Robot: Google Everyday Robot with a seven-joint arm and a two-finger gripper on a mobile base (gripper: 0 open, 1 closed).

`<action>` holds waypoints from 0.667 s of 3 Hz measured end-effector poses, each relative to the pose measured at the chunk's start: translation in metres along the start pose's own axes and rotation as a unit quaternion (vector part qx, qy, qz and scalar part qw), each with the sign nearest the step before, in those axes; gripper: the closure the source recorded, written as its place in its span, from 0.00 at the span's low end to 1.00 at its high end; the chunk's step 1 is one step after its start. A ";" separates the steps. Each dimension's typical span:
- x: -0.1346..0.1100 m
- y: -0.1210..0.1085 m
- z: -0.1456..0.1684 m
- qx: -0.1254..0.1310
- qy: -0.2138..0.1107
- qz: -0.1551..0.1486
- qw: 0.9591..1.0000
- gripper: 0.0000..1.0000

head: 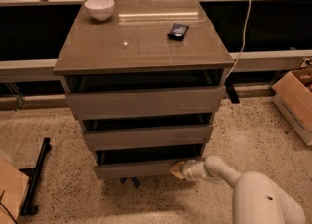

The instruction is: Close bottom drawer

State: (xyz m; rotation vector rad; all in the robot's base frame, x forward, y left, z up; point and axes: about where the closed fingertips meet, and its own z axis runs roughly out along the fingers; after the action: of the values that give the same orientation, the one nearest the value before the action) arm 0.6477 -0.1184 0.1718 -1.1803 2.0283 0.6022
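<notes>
The bottom drawer point(136, 169) is the narrowest grey-brown front, lowest on the cabinet point(141, 47). It stands slightly out, with a dark gap above its front. My gripper point(176, 169) is at the right end of that drawer front, touching it, on the end of my white arm point(253, 194) that comes in from the lower right.
A white bowl point(99, 9) and a dark packet point(177, 31) lie on the cabinet top. A cardboard box point(296, 102) stands at the right. A black stand point(36, 177) lies on the floor at the left, beside a light-brown table top. A white cable point(243, 33) hangs behind.
</notes>
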 end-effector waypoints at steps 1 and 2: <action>0.000 0.002 0.002 -0.002 0.000 0.000 1.000 0.07; 0.000 0.003 0.003 -0.003 0.000 0.000 1.000 0.00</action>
State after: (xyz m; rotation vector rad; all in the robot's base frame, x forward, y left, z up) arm 0.6462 -0.1146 0.1700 -1.1829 2.0276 0.6092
